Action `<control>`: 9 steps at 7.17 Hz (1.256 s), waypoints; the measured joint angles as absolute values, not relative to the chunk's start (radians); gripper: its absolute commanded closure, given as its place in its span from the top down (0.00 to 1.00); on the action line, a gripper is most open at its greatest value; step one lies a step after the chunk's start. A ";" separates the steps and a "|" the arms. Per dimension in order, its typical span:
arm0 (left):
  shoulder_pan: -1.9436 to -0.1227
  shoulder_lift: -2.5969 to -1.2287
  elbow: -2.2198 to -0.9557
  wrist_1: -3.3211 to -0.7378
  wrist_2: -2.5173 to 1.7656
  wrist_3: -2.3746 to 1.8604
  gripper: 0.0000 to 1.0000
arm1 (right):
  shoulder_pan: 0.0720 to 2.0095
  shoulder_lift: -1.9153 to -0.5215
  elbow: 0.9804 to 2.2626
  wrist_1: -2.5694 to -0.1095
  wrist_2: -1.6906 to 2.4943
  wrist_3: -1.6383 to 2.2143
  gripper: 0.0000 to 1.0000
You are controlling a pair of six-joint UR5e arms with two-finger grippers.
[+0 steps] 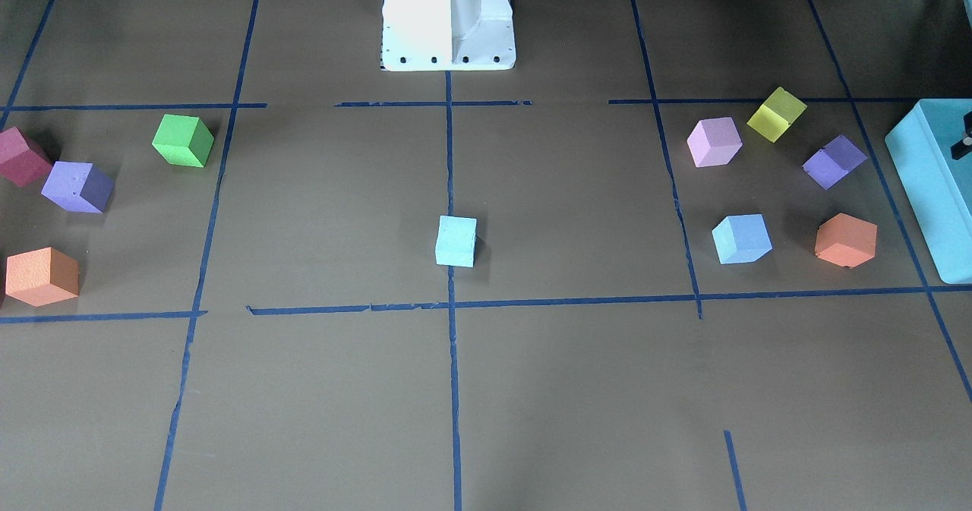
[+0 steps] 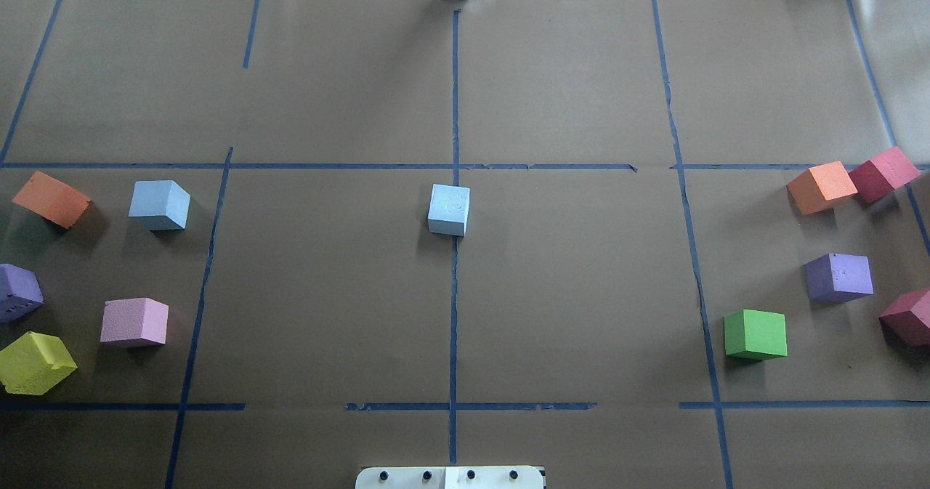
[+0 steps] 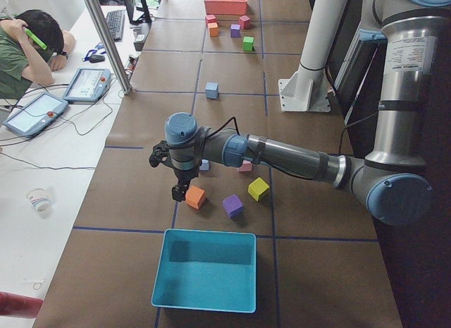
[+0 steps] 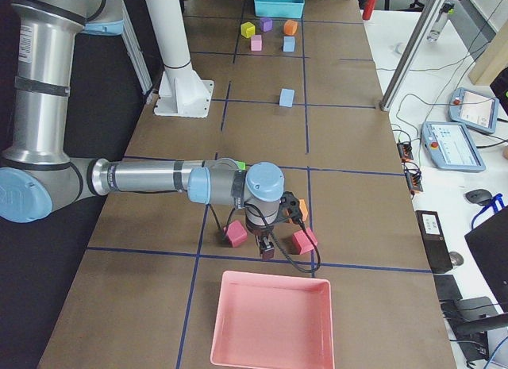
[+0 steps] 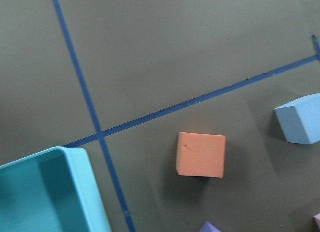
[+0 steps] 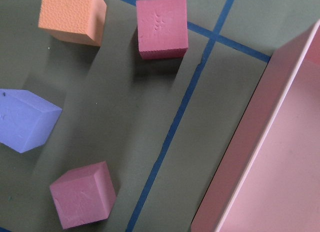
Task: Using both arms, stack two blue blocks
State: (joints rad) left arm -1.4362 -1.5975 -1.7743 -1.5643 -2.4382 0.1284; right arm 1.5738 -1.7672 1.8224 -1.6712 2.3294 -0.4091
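Note:
One pale blue block [image 1: 456, 241] sits alone on the centre tape line, also in the overhead view [image 2: 448, 209]. The second blue block [image 1: 741, 238] lies among the cubes on my left side, also in the overhead view [image 2: 159, 204] and at the right edge of the left wrist view [image 5: 300, 118]. My left gripper [image 3: 180, 192] hangs above an orange cube [image 5: 201, 154], close to that second block; I cannot tell whether it is open or shut. My right gripper [image 4: 267, 248] hangs between two crimson cubes by the pink tray; its state also cannot be told. Both hold nothing that I can see.
A teal box [image 3: 204, 268] stands at my left table end and a pink tray [image 4: 274, 321] at my right end. Purple, pink, yellow and orange cubes surround the left blue block. Green [image 2: 755, 334], purple, orange and crimson cubes lie on the right. The white pedestal [image 1: 448, 17] stands behind the centre.

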 measured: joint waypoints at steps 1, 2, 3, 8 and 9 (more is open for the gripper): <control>-1.382 -1.606 -1.771 -1.592 -2.445 0.070 1.00 | 1.581 -1.775 1.825 -1.670 2.335 -0.389 1.00; -1.322 -1.618 -1.761 -1.657 -2.443 -0.062 1.00 | 1.583 -1.777 1.827 -1.670 2.340 -0.376 1.00; -1.256 -1.625 -1.753 -1.743 -2.423 -0.243 1.00 | 1.584 -1.777 1.828 -1.670 2.342 -0.371 1.00; -0.966 -1.700 -1.662 -1.994 -2.148 -0.789 1.00 | 1.585 -1.778 1.829 -1.669 2.344 -0.371 1.00; -0.956 -1.707 -1.651 -1.997 -2.144 -0.798 1.00 | 1.585 -1.778 1.829 -1.669 2.344 -0.372 1.00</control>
